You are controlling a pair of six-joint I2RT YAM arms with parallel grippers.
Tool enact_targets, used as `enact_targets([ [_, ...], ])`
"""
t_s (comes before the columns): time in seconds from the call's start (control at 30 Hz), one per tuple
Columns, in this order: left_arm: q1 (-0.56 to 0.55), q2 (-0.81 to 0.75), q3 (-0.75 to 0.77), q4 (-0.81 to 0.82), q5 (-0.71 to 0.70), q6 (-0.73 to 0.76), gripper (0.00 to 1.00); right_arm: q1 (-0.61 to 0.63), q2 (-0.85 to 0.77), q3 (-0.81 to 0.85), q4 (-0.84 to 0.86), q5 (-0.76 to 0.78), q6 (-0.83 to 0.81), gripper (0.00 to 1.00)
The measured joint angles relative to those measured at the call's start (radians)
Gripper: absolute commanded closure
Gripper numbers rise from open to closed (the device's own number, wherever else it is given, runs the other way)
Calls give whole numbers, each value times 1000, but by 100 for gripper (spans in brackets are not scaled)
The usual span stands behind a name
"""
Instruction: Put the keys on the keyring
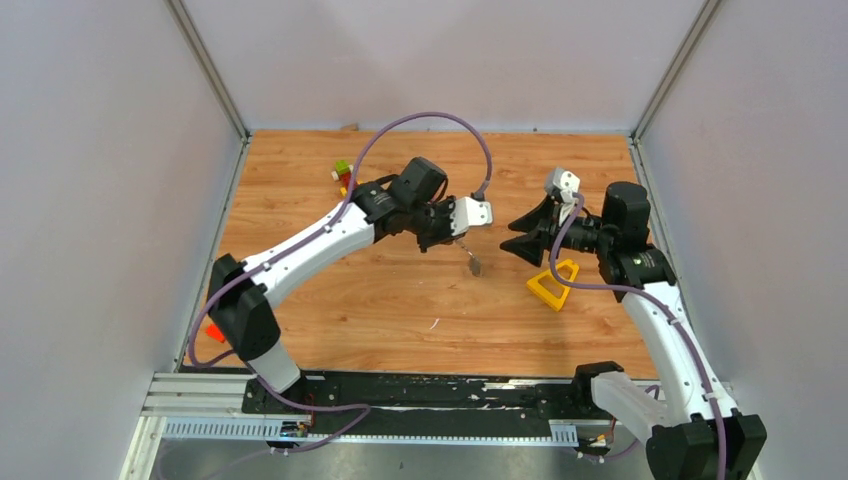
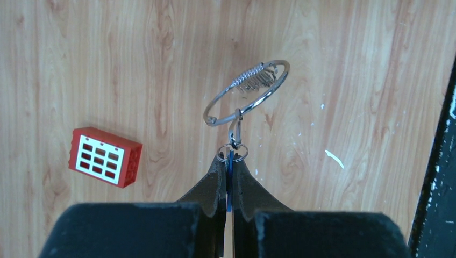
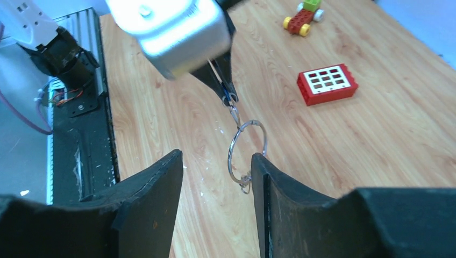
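Silver keyring (image 2: 247,91) dangling above the tabletop (image 1: 400,300) mid-scene from the blue-tagged key (image 2: 229,161) pinched in the left hand (image 2: 230,166), right hand (image 3: 215,166) parted, empty, just beside; likely to swing if nudged.

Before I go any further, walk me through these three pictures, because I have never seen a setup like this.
These are two robot arms bolted to the near edge of a wooden table. The wide picture looks down from above and behind them; the other two come from a camera on each wrist.

The left gripper has its jaws shut on a blue-tagged key, seen edge-on. From the key a small link runs to the keyring, which hangs free in the air.

The right gripper faces it with jaws open, holding nothing; the ring hangs just in front of them.

On the table lie a red brick, a yellow triangular block and a small toy car.
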Motion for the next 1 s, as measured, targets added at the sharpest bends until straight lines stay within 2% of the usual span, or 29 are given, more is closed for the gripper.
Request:
enact_targets([
  [0.17, 0, 176, 164, -26, -4, -30, 100, -23, -24, 21, -5, 98, 21, 50],
  [0.33, 0, 376, 362, -41, 8, -66, 100, -61, -32, 32, -34, 264, 45, 50],
  [0.53, 0, 525, 533, -43, 15, -108, 100, -87, -34, 32, -60, 377, 58, 50],
  [0.7, 0, 519, 477, -28, 23, -114, 100, -92, -34, 33, -61, 399, 61, 49],
  [1.0, 1, 482, 94, -40, 13, -99, 100, -102, -34, 33, -61, 401, 62, 50],
])
